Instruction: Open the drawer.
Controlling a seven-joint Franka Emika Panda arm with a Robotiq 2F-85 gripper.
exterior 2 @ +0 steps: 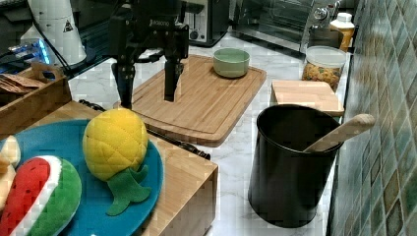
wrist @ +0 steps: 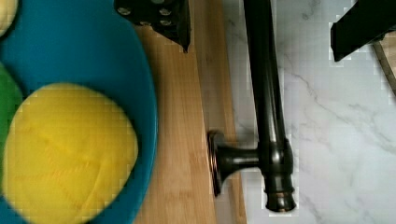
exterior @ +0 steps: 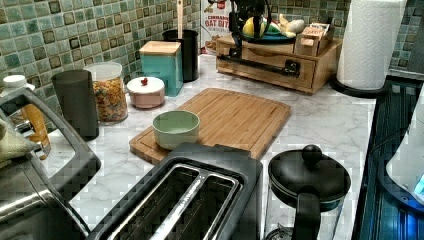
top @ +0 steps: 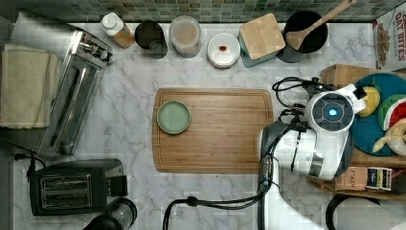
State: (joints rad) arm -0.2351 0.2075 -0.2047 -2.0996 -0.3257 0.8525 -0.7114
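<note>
— Marble counter [top: 129,120], top view: where's the arm?
— At the top view's right, over the wooden box [top: 340,74].
— Left view?
— Drawer [exterior: 265,62] shut, black handle [exterior: 260,64] across its front.
— Wrist view?
— Gripper [wrist: 261,18] spread wide, empty, straddling that handle.

Tool [exterior 2: 147,83] hangs fingers spread above the wooden box; green bowl [exterior 2: 231,62] sits on the cutting board.

White marble surface [top: 129,110]. In the top view: cutting board [top: 225,129] at centre; toaster [top: 72,186] and toaster oven [top: 72,96] at left; jars and canisters along the far tiled edge; my wooden box [exterior: 280,62] at right.
</note>
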